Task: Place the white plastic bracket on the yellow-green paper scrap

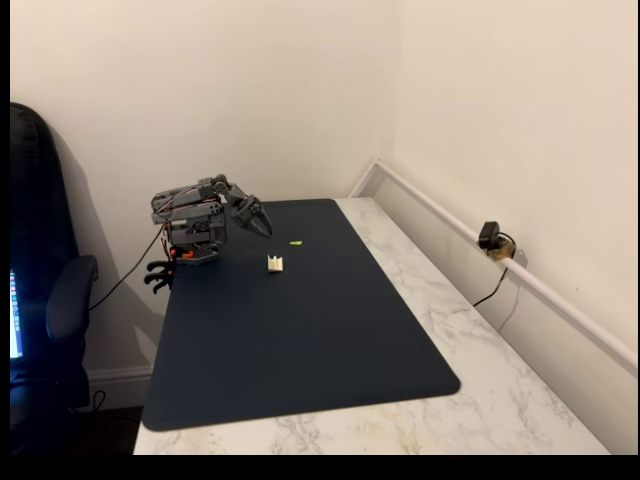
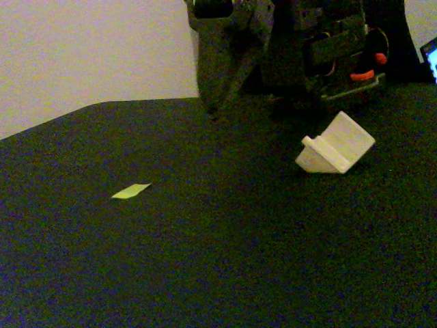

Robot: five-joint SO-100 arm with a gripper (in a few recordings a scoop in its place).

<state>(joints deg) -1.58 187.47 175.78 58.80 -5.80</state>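
Dark mat (image 1: 300,340) covers most of a white marbled table (image 1: 500,400) set in a cream-walled corner. Arm folded at mat's upper left; gripper (image 1: 258,222) hangs above the mat with fingers together, holding nothing. White plastic bracket (image 1: 275,264) lies on the mat just below the gripper. Yellow-green paper scrap (image 1: 297,242) lies near, upper right of it, apart. Low fixed view: bracket (image 2: 336,144) right, scrap (image 2: 131,192) left.

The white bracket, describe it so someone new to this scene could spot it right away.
On the dark mat, look just in front of the folded arm's gripper. The bracket lies there, a small blocky off-white piece; the nearby scrap is flat and yellow-green.
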